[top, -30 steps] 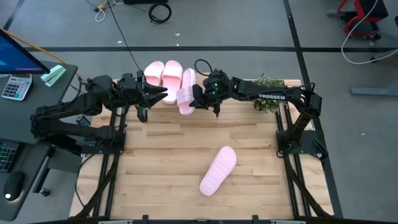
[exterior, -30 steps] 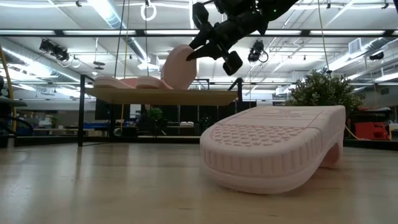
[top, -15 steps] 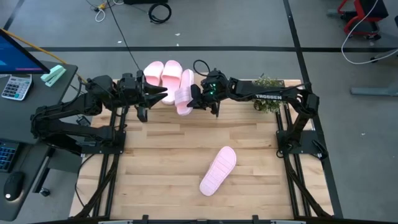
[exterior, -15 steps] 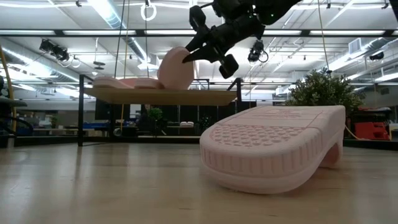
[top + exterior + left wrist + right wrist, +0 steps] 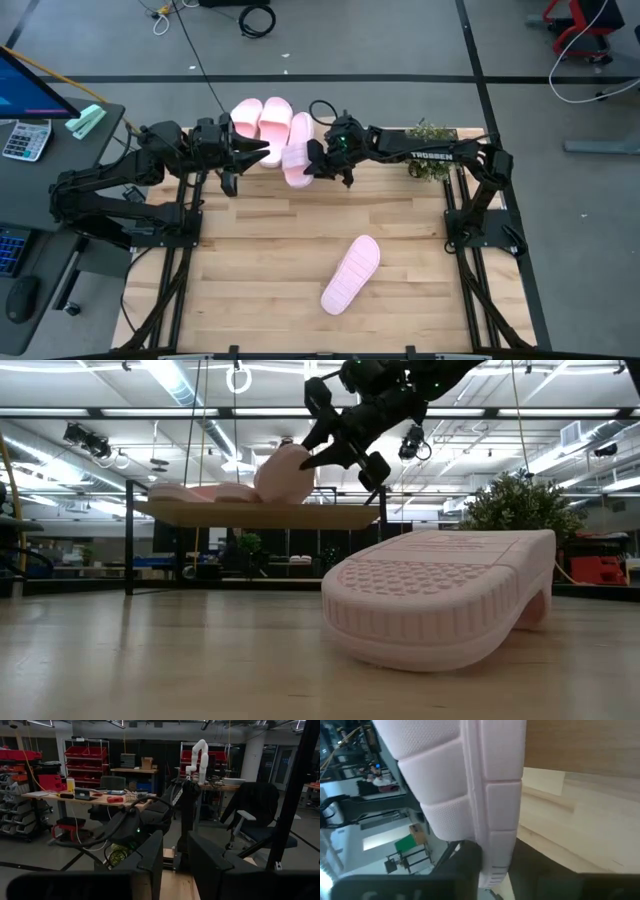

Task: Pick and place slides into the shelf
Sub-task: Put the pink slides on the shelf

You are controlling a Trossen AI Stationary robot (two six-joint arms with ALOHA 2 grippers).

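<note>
Two pale pink slides (image 5: 261, 117) lie side by side on the shelf (image 5: 330, 515) at the table's far edge. My right gripper (image 5: 313, 160) is opening around a third slide (image 5: 297, 146), which stands on its long edge right beside those two. The fourth slide (image 5: 350, 274) lies on the tabletop toward the near right, close in the low view (image 5: 440, 595), sole side up as it seems. My left gripper (image 5: 262, 150) hovers open just left of the third slide and touches nothing. My right gripper has the third slide's sole edge (image 5: 495, 862) between its two fingers, near the slide's near end. The fingers come from the table's right, slanting down. The slide is turned on its side, and its lower edge (image 5: 280, 498) sits on the shelf's plank top beside the other slides.
A small green plant (image 5: 430, 160) stands at the far right of the table, behind my right arm. The wide wooden tabletop (image 5: 270, 250) lies between the arms and the near edge. A desk with a monitor and a calculator (image 5: 25, 140) stands off the table's left.
My right gripper has carried the held slide a little downward. The slide has come down onto the shelf top, closer to the two slides lying there. The gripper has begun to open around it.
</note>
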